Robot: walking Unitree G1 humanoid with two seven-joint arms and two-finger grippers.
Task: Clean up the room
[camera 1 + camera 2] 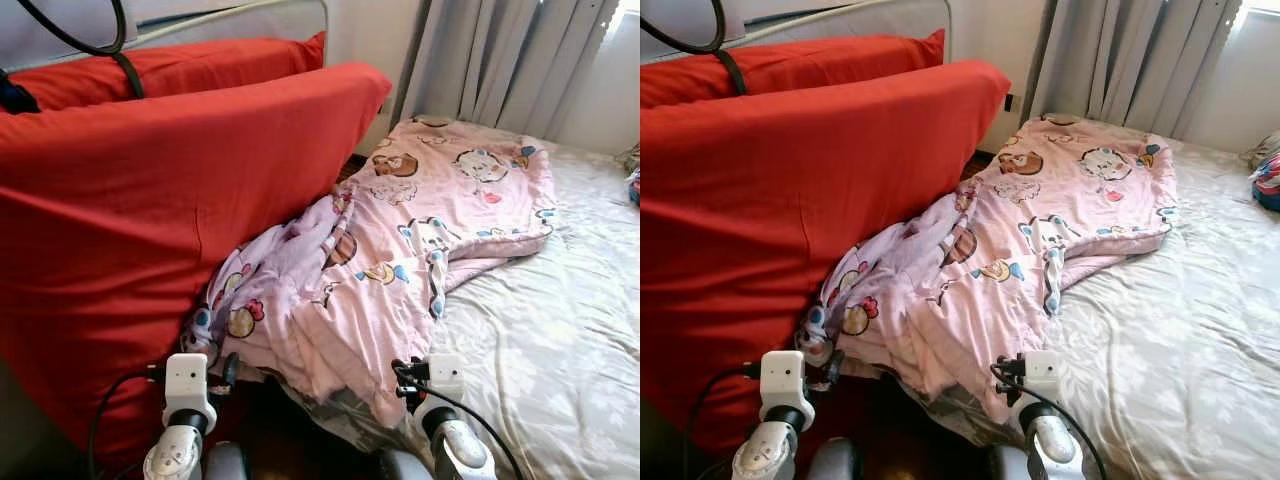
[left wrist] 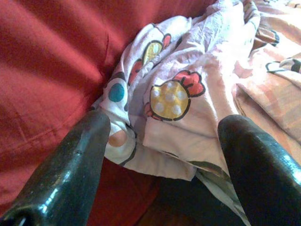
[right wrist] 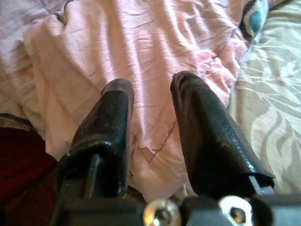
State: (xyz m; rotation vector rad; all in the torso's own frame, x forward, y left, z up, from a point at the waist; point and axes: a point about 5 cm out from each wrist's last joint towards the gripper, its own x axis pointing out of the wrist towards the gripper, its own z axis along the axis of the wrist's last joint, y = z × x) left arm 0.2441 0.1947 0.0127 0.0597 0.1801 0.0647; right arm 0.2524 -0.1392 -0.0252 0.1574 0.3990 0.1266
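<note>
Both empty, the left end effector gapes wide and the right end effector narrower, poised just before the rumpled pink blanket, probably to grasp it.

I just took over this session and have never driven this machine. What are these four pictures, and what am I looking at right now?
You are driving a walking humanoid with two silver arms. The two wide pictures come from its head camera, looking down at a bed. The two close ones come from cameras on its wrists, looking along each pair of black jaws.

On the grey patterned bedsheet lies a crumpled pink cartoon-print blanket, bunched against a big red cushion on the robot's left.

The left gripper is open at the blanket's near corner, beside the cushion. The right gripper is also open, its jaws poised over the blanket's near edge, next to the sheet. Neither holds anything yet.
</note>
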